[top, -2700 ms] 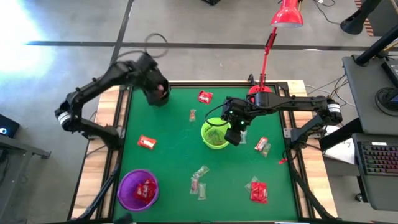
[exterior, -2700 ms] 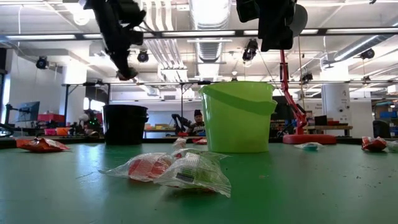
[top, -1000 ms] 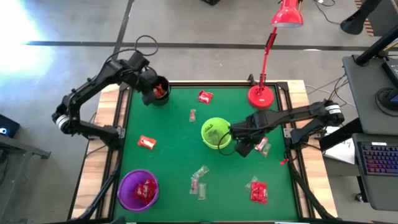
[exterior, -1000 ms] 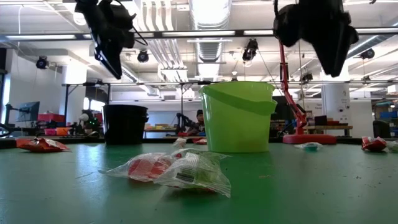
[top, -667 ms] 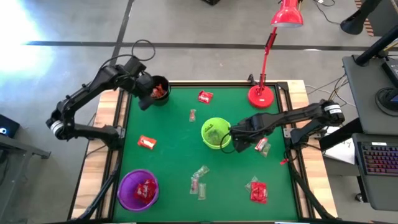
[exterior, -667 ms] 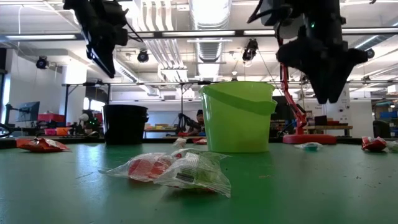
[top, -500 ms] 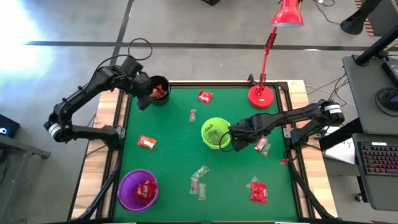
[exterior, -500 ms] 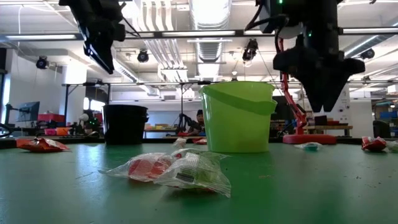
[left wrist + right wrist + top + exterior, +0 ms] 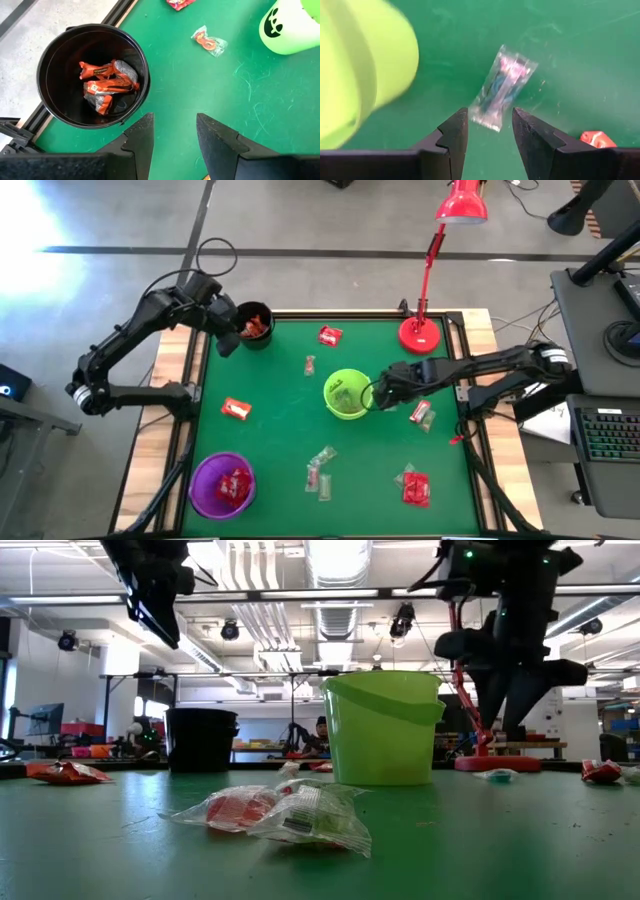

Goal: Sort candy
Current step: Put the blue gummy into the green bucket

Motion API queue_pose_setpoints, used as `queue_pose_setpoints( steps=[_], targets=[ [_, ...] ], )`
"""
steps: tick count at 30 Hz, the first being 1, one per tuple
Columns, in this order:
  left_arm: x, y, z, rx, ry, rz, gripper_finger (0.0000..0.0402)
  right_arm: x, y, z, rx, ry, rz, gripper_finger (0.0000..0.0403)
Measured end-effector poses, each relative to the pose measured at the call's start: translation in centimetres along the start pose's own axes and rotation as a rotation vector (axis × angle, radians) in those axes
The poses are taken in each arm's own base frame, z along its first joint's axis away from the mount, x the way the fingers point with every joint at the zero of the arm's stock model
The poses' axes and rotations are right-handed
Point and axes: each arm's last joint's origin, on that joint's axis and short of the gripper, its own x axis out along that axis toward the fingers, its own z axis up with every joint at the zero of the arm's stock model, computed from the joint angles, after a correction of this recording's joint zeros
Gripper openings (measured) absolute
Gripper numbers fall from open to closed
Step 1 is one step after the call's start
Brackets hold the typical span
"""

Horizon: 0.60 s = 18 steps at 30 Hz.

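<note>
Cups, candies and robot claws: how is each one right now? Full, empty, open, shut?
Black cup: upright, orange-wrapped candies inside.
Green cup: upright, some candy inside.
Purple cup: upright, red candy inside.
Clear-wrapped candy: flat on the mat, loose, just ahead of the right gripper.
Right gripper: open, empty.
Left gripper: open, empty, beside the black cup.
Red lamp: standing at the table's far edge.

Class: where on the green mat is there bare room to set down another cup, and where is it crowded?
Bare: between the black cup, red candy and green cup. Crowded: beside the green cup under the right gripper, and the near right candies.
</note>
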Motion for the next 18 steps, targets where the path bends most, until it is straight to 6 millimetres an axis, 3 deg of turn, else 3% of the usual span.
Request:
queue_pose_setpoints(
  steps=[8,18],
  targets=[
    [0.1,0.0,0.0,-0.011,0.003,-0.001,0.0130,0.0,-2.4,-0.4,0.096,-0.029,0.049,0.0146],
    [0.1,0.0,0.0,-0.017,0.003,-0.001,0.0130,2.2,-3.0,-0.9,0.171,-0.041,0.100,0.0146]
  ],
)
